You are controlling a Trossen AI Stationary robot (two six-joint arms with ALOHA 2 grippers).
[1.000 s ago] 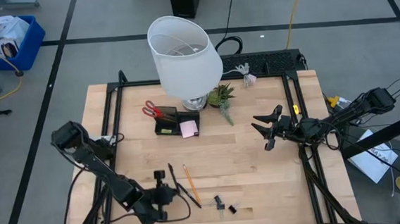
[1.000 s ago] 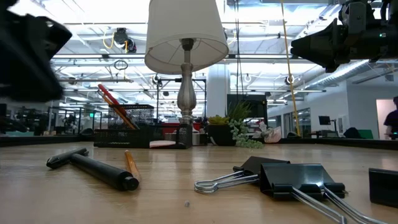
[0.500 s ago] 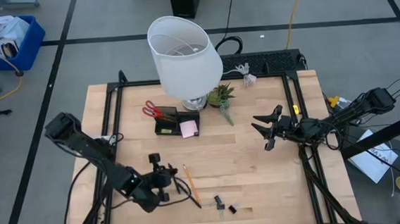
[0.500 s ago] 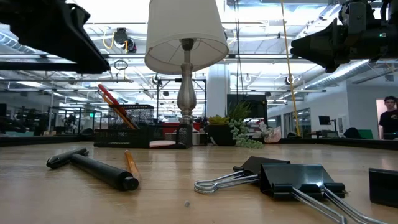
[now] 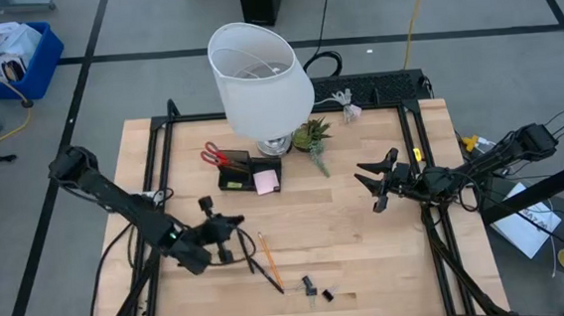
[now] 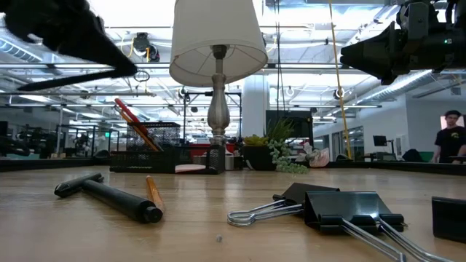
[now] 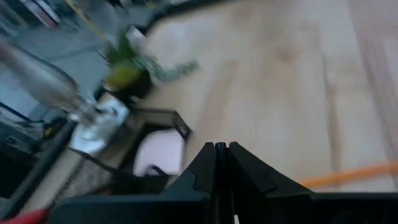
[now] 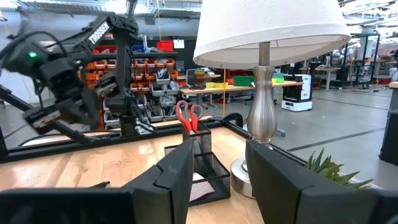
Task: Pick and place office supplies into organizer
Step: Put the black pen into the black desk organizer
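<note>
step: pick up the pen, carry it to the organizer [image 5: 248, 170] and lower it tip-first into an open compartment, clear of the scissors [image 5: 214, 155] and the lamp [image 5: 259, 75].
left claw [image 5: 219, 229]: raised over the tabletop [image 5: 367, 232], pinched shut, empty.
right claw [image 5: 375, 181]: part open, empty, waiting at the right.
left to do: pencil [image 5: 270, 259], clips [image 5: 317, 290].

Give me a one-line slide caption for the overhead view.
Left gripper hovers near pen and pencil; right gripper waits beside the lamp.
</note>
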